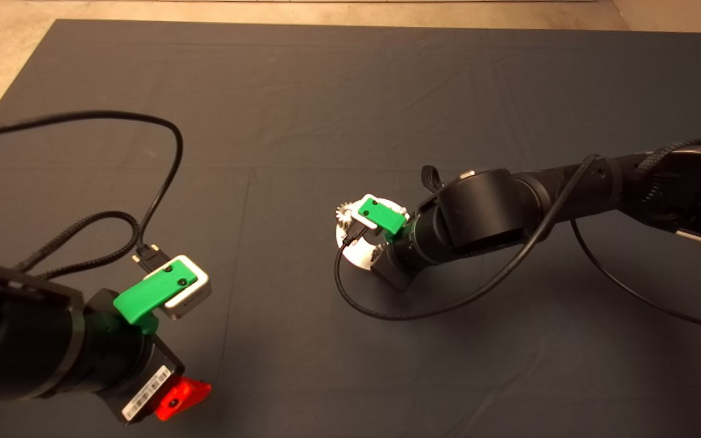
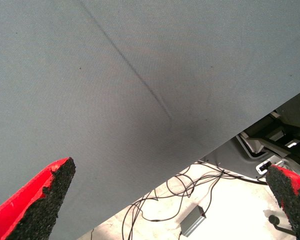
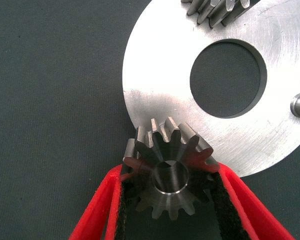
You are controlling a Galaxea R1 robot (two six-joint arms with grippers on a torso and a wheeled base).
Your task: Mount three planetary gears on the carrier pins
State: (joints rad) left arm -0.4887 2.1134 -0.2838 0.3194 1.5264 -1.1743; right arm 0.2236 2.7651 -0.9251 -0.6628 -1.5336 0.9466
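Over the disc (image 3: 155, 75) rim, a planetary gear (image 3: 167, 172) (clamped between right gripper (image 3: 167, 200) jaws).

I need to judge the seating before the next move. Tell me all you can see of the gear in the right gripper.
The gear is small, dark steel, with straight teeth and an open, empty bore. It is above the rim of the shiny carrier disc, overlapping its edge, clamped between the red fingers of the right gripper. It is not seated on a pin.

A dark grey fabric mat (image 1: 350, 103) covers the bench. Past its edge, loose black cables (image 2: 182, 187) and a small grey box (image 2: 192, 221) lie on pale floor (image 2: 225, 210).
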